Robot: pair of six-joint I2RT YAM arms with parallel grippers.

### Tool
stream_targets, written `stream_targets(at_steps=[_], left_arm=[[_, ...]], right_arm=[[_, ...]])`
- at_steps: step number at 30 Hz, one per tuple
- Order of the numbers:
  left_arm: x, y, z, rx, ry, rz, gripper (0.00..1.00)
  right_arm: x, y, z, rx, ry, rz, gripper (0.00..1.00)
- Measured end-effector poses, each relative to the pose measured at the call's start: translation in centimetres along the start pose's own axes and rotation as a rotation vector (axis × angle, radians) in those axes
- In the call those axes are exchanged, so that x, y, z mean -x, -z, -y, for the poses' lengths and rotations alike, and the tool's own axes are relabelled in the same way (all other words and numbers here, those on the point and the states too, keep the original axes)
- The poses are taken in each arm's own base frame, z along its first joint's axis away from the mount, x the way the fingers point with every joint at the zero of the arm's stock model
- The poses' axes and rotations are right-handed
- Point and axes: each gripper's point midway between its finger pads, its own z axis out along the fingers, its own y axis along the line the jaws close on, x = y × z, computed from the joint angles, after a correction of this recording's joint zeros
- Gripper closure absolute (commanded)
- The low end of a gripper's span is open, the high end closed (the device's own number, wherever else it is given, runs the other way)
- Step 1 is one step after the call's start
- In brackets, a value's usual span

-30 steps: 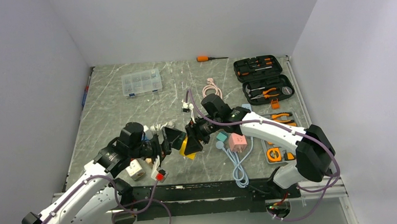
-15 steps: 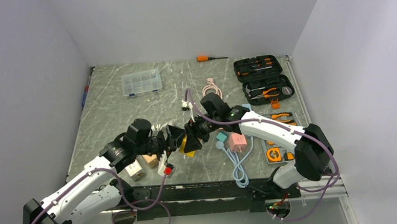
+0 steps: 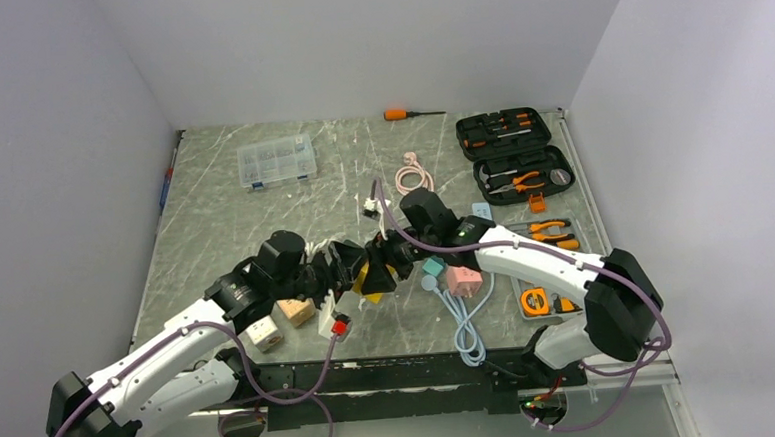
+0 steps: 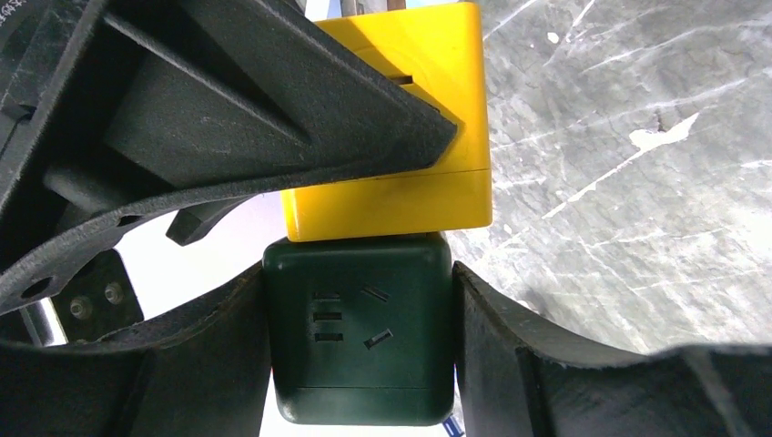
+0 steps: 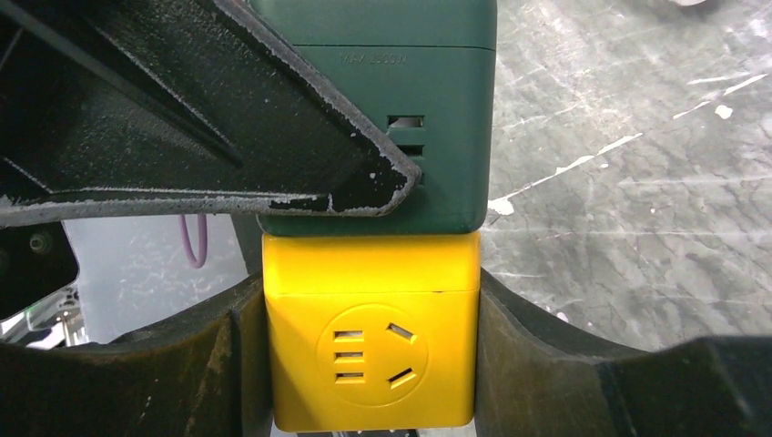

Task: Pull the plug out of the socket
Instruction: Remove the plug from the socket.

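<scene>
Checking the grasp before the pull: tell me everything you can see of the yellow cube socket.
The yellow cube socket is glossy plastic with rounded edges and a seam round its body. One face carries a round recess with three short slots and two slanted ones. The right gripper clamps it on two opposite sides. Another face sits flush against the dark green cube, which the left gripper holds, over the marbled table.
</scene>
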Motion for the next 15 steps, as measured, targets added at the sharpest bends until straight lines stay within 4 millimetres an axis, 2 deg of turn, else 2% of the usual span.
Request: stream_targets(at_steps=[15], left_arm=[[-0.9,-0.8,-1.3,0.089,-0.094,0.000,1.00]], right_arm=[[0.3,1.6,0.9,-0.098,0.023,0.117,1.00]])
